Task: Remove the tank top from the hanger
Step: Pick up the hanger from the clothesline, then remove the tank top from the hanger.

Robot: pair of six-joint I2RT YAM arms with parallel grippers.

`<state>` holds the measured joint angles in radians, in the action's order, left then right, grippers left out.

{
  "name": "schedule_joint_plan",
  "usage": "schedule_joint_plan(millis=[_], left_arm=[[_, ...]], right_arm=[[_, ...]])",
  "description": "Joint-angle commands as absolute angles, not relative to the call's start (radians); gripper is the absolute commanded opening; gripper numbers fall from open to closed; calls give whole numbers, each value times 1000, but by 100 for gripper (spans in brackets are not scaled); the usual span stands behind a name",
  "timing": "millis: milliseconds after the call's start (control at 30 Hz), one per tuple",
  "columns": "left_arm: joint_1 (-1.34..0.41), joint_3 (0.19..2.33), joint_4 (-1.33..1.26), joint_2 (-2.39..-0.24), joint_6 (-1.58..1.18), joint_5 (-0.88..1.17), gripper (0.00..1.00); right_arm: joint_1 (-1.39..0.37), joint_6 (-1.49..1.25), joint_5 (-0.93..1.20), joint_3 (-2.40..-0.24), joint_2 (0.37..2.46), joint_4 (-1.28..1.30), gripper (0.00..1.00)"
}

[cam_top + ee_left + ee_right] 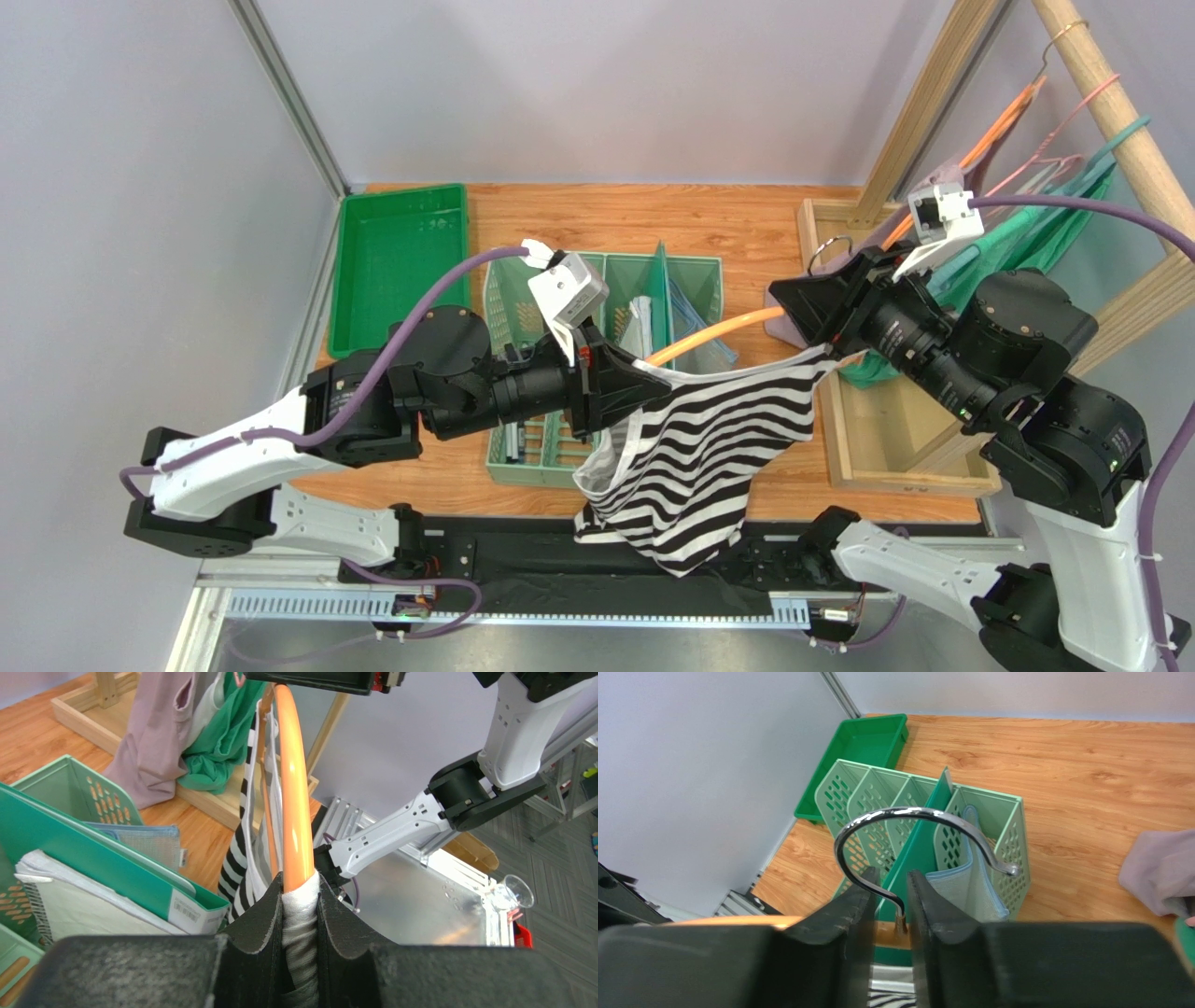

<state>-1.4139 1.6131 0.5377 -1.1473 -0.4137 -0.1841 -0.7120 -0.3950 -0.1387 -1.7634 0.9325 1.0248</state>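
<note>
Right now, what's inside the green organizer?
In the organizer: a teal folder, a blue mesh pouch and white papers. The left arm and the tank top cover part of its near slots, so not all their contents can be seen.

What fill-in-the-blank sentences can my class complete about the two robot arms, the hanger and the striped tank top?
The black-and-white striped fabric tank top hangs on a plastic hanger coloured ___.
The right claw is shut on it just below its silver metal ___.
The left claw is shut on the opposite end of the same ___.
The flat plastic tray at the table's far left is ___.
Missing words: orange, hook, hanger, green.
</note>
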Motion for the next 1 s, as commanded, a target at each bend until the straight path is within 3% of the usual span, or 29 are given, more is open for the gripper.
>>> schedule_joint_plan(millis=[0, 33, 67, 167, 233, 300, 467, 533, 800, 967], left_arm=[[-1419, 1669, 414, -1137, -408, -141, 0], [-1419, 1667, 414, -1132, -408, -141, 0], [-1419, 1660, 414, -1128, -411, -144, 0], [-1419, 1648, 413, -1115, -410, -135, 1], [-1419, 1644, 426, -1100, -382, -118, 26], [-1419, 1669, 495, -1074, -339, -104, 41], [-1419, 1629, 565, -968, -298, -155, 51], [-1419, 1573, 558, -895, -293, -166, 62], [-1419, 1310, 463, -690, -298, -184, 54], [-1419, 1226, 385, -716, -290, -176, 59]], right_arm=[[-712, -394, -178, -1737, 916, 936, 19], [-712, -400, -184, -1724, 913, 930, 13], [-713, -411, -201, -1717, 899, 917, 0], [-712, -433, -238, -1689, 873, 893, 0], [-713, -439, -255, -1681, 867, 887, 0], [-712, -446, -261, -1692, 867, 900, 0], [-713, -448, -249, -1684, 850, 910, 0], [-712, -453, -252, -1684, 845, 913, 0], [-712, -436, -229, -1687, 831, 896, 0], [-712, -451, -212, -1669, 813, 888, 0]])
